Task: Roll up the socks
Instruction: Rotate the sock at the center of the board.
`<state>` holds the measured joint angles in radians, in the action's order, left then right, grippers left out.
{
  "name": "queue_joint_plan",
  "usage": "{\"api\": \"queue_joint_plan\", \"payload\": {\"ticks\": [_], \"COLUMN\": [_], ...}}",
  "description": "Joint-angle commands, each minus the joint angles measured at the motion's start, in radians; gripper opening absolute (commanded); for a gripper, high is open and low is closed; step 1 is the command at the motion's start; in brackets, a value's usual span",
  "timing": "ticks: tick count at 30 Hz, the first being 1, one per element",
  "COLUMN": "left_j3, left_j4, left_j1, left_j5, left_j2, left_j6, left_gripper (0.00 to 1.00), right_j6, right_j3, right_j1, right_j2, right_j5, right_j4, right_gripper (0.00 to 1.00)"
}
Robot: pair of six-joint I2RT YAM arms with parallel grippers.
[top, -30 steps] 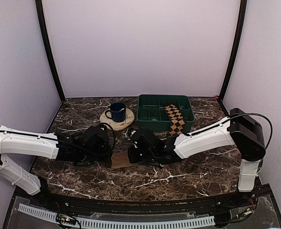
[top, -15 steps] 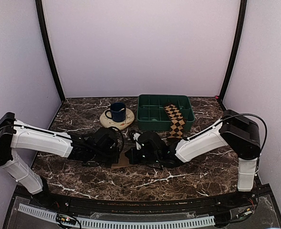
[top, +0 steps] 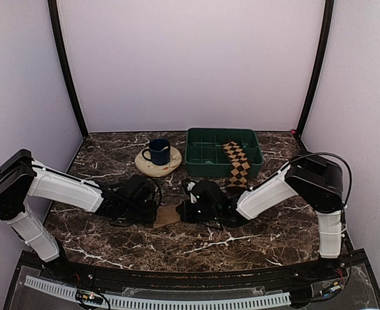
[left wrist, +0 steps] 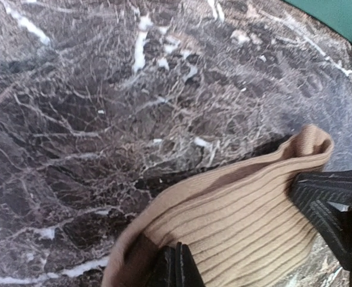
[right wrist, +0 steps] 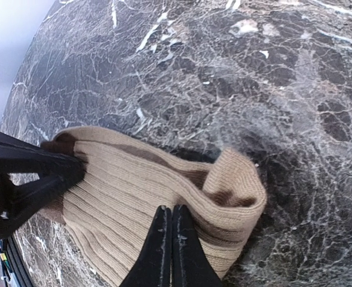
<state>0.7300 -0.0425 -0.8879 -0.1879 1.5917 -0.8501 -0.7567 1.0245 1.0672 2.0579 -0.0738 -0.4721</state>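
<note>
Left gripper (top: 153,208): black two-finger claw, low over the table left of centre; its fingertips (left wrist: 176,266) are pressed together on one end of the tan-beige ribbed fabric sock (top: 167,216).
Left gripper seen from the right wrist: a black wedge (right wrist: 26,176) biting the sock's left end.
Blue mug (top: 158,151): glossy dark blue cup standing upright on a round pale wooden disc (top: 173,163), toward the back of the table, left of the tray.
Tan-beige ribbed fabric sock, place: lying on the table between the two grippers, each gripper holding it at its own side.
Tan-beige ribbed fabric sock, shape: its ribs run lengthwise (left wrist: 241,221), and one end is doubled over into a soft loop (right wrist: 235,185), just right of the right gripper's pinch.
Right gripper (top: 185,210): black claw just right of the sock; its fingers (right wrist: 170,239) are closed flat against each other with the sock's near edge pinched between them.
Green tray (top: 193,155): dark green plastic bin divided into a grid of compartments, at the back of the table, right of the mug.
Tray contents: a dark brown sock with tan-and-black argyle diamonds (top: 237,161) lies lengthwise in the right-hand compartments and drapes over the front wall toward the table.
Table (top: 241,244): dark brown marble-patterned top with white veins.
</note>
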Motion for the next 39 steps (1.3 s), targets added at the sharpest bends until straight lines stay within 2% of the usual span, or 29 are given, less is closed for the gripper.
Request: {"api": "queue_joint_plan", "payload": {"ticks": [1, 12, 25, 39], "left_j3": [-0.020, -0.049, 0.098, 0.174], "left_j4": [0.016, 0.032, 0.034, 0.134], "left_j1": [0.013, 0.059, 0.121, 0.145], "left_j5": [0.021, 0.016, 0.075, 0.168], "left_j2": [0.027, 0.023, 0.141, 0.206], "left_j6": [-0.012, 0.007, 0.172, 0.309], "left_gripper": [0.00, 0.00, 0.00, 0.01], "right_j6": [-0.012, 0.011, 0.029, 0.036], "right_j3": [-0.010, 0.023, 0.024, 0.092], "right_j1": [-0.009, -0.016, 0.026, 0.123], "right_j2": [0.009, 0.011, -0.027, -0.027], "right_j5": [-0.033, -0.096, -0.090, -0.069], "right_j4": [-0.016, 0.141, 0.311, 0.413], "right_gripper": [0.00, 0.00, 0.00, 0.00]}}
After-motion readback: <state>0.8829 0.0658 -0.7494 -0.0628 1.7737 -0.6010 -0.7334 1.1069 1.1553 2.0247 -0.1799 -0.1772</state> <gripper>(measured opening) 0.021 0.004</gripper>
